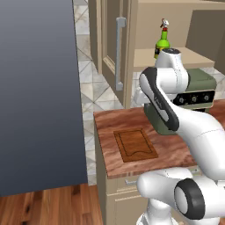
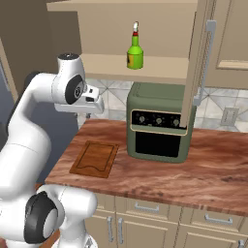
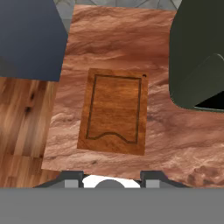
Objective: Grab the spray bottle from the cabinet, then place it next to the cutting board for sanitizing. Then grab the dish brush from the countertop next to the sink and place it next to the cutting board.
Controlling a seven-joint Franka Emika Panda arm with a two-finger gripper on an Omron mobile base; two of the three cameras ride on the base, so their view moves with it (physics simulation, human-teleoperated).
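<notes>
The spray bottle [image 1: 162, 42] [image 2: 135, 50], bright green with a red neck, stands upright on the shelf of the open cabinet [image 1: 145, 59] [image 2: 164, 68]. On the countertop [image 1: 110, 123] [image 2: 213, 164] below lies the cutting board [image 1: 135, 145] [image 2: 95, 158] [image 3: 114, 111], flat near the left end. My gripper [image 2: 88, 115] [image 3: 113, 178] hangs high over the board, pointing down, well below and left of the bottle. Its fingertips [image 3: 74, 176] stand apart with nothing between them. The dish brush is out of view.
An olive-green countertop oven [image 1: 198, 90] [image 2: 159, 123] [image 3: 197, 57] stands right of the board under the shelf. The cabinet door [image 1: 115, 48] [image 2: 198, 63] hangs open with its bar handle. A tall dark grey panel [image 1: 39, 88] [image 3: 26, 35] borders the counter's left end.
</notes>
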